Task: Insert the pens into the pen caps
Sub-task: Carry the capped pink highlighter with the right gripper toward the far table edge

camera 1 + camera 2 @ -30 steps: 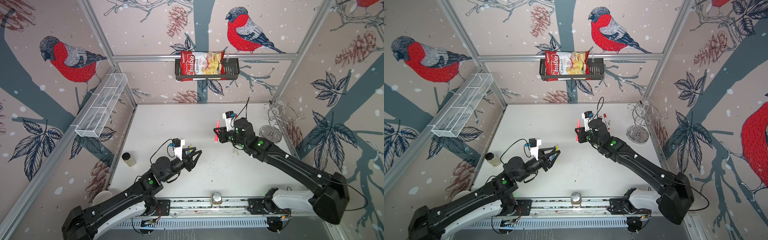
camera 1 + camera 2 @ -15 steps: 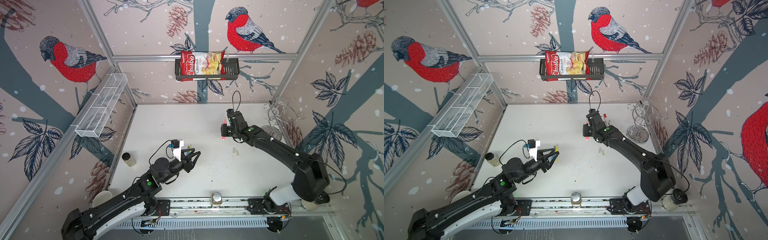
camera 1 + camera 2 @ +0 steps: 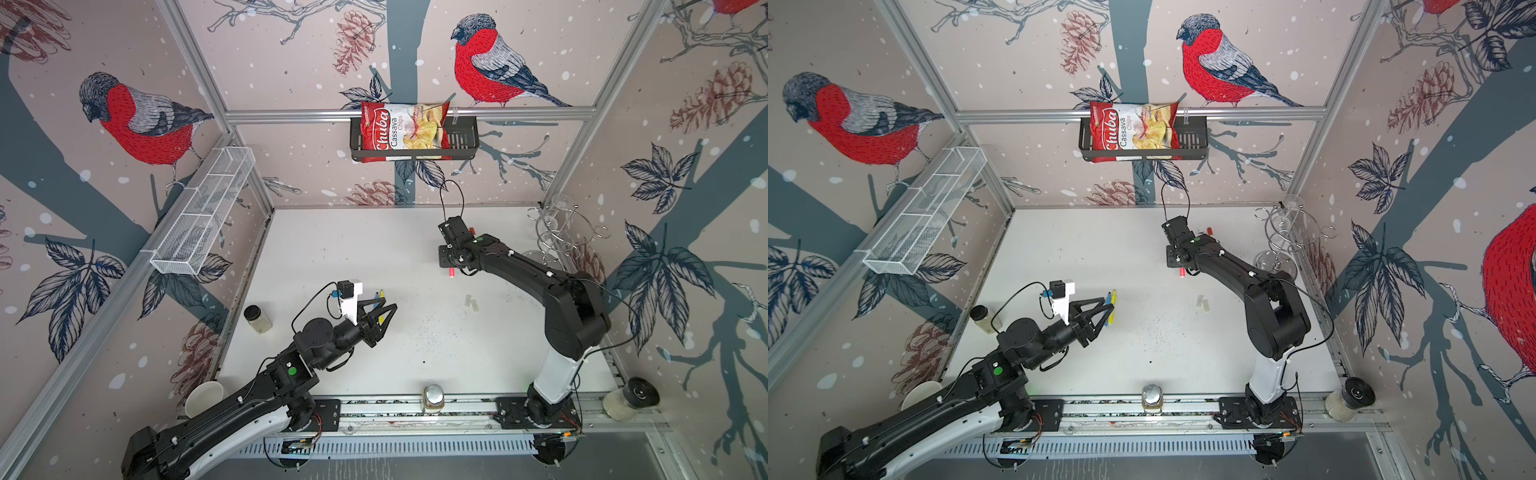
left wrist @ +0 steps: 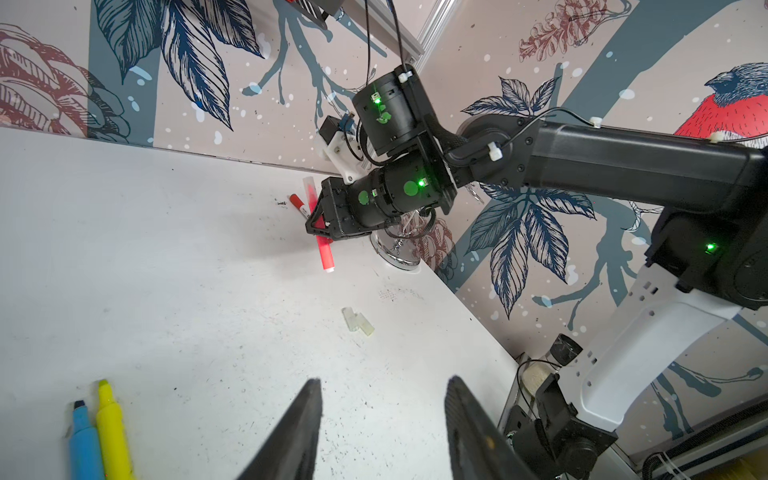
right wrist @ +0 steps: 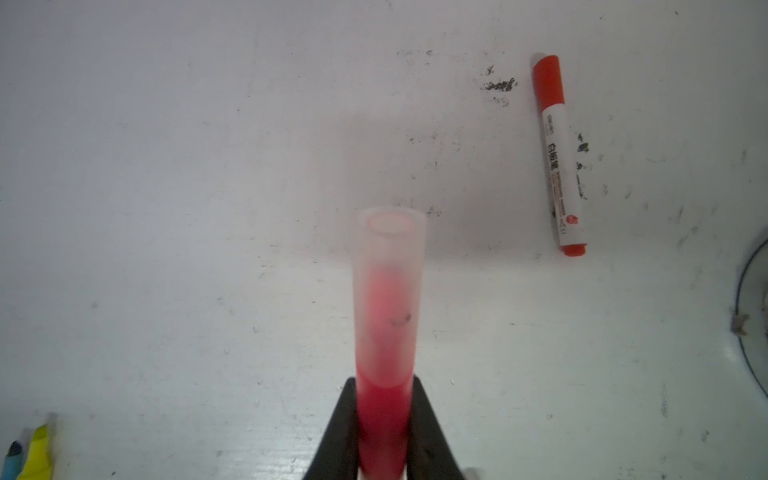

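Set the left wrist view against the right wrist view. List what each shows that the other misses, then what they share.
Left wrist only: two loose translucent caps lying together, the left gripper open and empty, the right arm's body. Right wrist only: legible black print on the white marker. Both: the marker itself, the right gripper shut on the pink-red pen, whose end sits inside a translucent cap, and the blue pen beside the yellow pen.
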Controlling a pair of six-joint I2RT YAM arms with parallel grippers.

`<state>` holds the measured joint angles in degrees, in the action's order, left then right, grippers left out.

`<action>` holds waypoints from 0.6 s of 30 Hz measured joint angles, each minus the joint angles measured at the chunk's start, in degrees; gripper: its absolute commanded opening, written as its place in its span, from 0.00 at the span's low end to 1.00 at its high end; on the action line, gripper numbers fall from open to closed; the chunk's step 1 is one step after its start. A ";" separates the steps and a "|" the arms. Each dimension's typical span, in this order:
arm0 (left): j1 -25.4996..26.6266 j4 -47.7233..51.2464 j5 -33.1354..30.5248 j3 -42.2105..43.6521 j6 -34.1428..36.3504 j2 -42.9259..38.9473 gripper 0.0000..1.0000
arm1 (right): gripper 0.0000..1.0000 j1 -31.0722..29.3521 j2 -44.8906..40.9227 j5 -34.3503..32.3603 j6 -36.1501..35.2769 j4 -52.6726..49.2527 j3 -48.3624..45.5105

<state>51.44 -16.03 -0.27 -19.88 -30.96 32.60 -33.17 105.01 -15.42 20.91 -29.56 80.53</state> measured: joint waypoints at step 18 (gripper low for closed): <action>0.00 2.60 -1.33 0.35 -0.04 -2.78 0.49 | 0.11 6.27 15.41 -5.27 -4.28 -5.73 13.68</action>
<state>51.44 -13.43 -1.61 -19.53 -31.00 29.82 -26.89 120.42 -20.69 16.62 -35.29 94.21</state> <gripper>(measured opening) 0.494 0.185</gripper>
